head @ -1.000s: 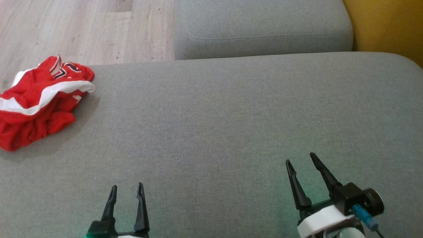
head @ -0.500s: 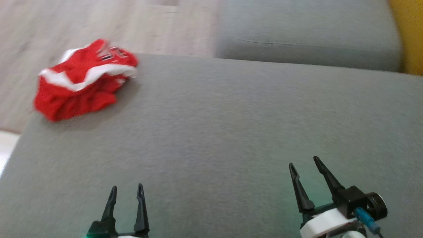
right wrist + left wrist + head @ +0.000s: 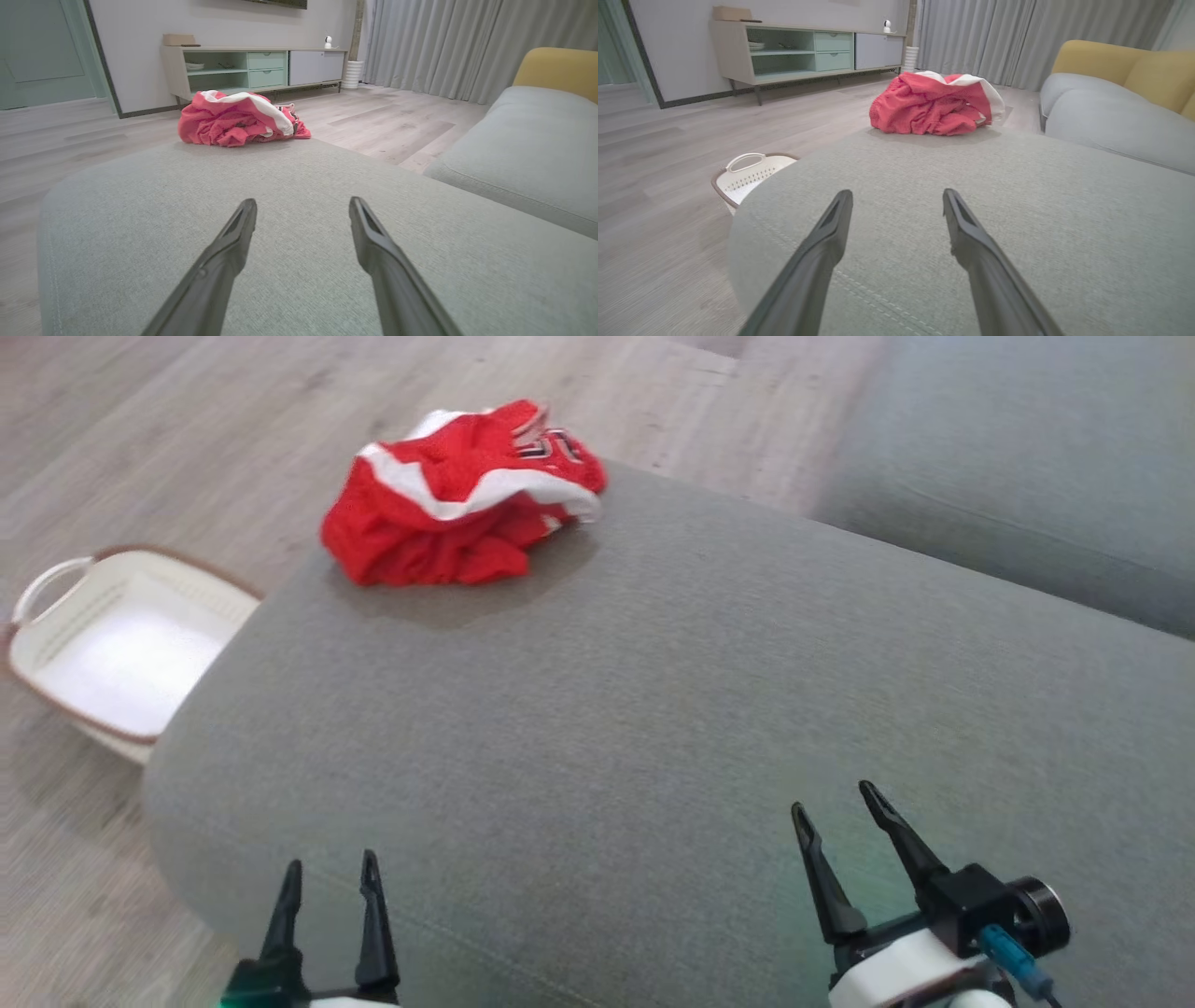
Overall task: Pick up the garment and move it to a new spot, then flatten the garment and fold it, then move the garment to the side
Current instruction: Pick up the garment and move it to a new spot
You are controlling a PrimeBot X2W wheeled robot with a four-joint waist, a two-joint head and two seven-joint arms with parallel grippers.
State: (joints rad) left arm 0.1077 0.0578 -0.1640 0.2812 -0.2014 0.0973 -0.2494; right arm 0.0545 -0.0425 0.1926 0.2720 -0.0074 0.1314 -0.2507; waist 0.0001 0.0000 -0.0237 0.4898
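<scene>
A crumpled red garment (image 3: 462,499) with white bands lies at the far left corner of the grey cushion (image 3: 653,709). The left wrist view shows the garment (image 3: 931,103) far ahead of the fingers, and the right wrist view has the garment (image 3: 238,119) ahead to the left. My left gripper (image 3: 331,863) hovers open near the cushion's front left edge, nothing between its fingers. My right gripper (image 3: 836,798) stands open over the front right of the cushion, also holding nothing. Both are far from the garment.
A white laundry basket (image 3: 70,644) with a brown rim sits on the wood floor left of the cushion. A second grey sofa cushion (image 3: 1027,476) lies at the back right. A low sideboard (image 3: 803,51) and curtains (image 3: 1017,32) stand beyond.
The head camera has swung left, so the whole picture shifted right and the basket came into view. The garment lies as before, and both grippers stay open.
</scene>
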